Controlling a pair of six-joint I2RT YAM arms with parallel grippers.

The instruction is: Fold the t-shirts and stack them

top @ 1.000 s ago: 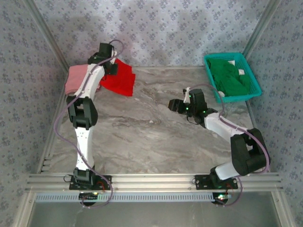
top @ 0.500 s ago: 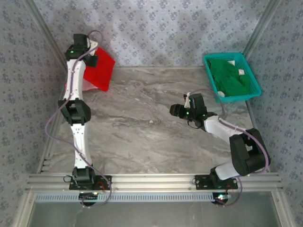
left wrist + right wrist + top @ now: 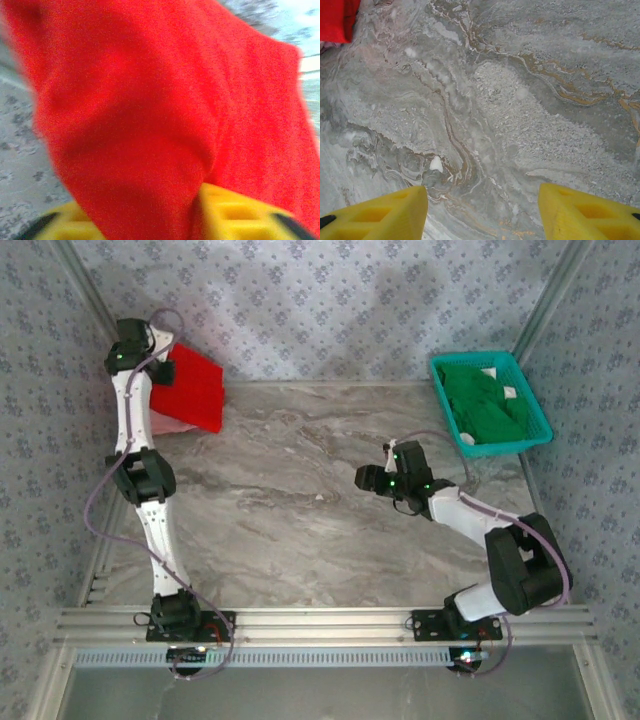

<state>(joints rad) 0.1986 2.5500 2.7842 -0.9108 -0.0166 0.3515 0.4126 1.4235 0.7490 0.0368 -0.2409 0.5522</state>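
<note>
The red shirt (image 3: 190, 388) has been swung to ten o'clock above the pink shirt (image 3: 165, 426), hanging at five o'clock from the left gripper (image 3: 155, 348), whose hold cannot be told through blur, while the right gripper (image 3: 368, 478) is held spread, well apart.

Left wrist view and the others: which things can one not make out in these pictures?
Left wrist view: blur and the red t-shirt hide whether the left end effector grips the cloth.
Top view: the pink t-shirt lies mostly under the red one; its shape is hidden.
Top view: the green t-shirt in the teal basket is too small to judge its folds.
</note>
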